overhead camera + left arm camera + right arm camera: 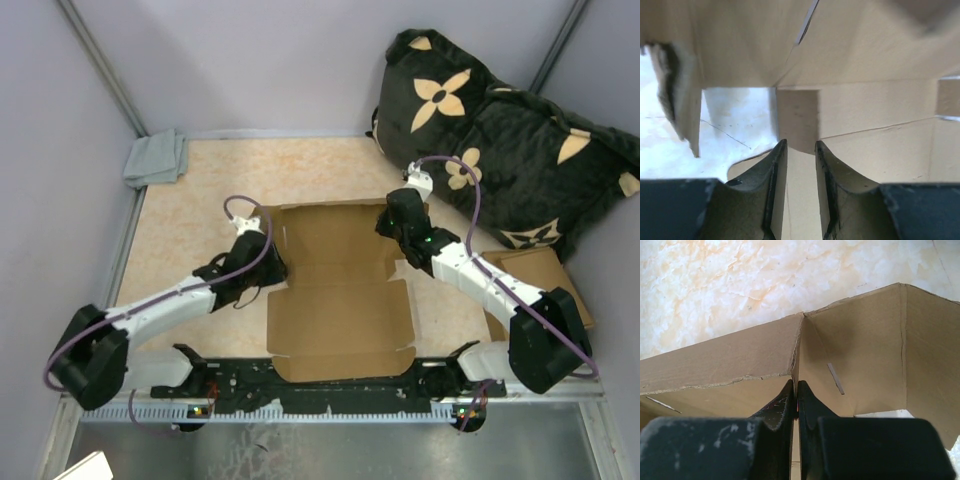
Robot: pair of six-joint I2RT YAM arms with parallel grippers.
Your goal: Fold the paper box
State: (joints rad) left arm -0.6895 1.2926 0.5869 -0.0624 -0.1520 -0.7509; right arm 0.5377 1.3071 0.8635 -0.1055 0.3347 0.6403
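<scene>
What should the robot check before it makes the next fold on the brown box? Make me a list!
1. Right pincer grips the paper box: ok, shut on a cardboard edge.
2. Left pincer grips the box: not ok, its fingers stand apart with nothing between them.
3. Corner by the right pincer is folded up: ok, two walls meet there.
4. Near flap is folded: not ok, it lies flat by the arm bases.
5. Grey cloth is out of the way: ok, in the far left corner, apart from the box.
</scene>
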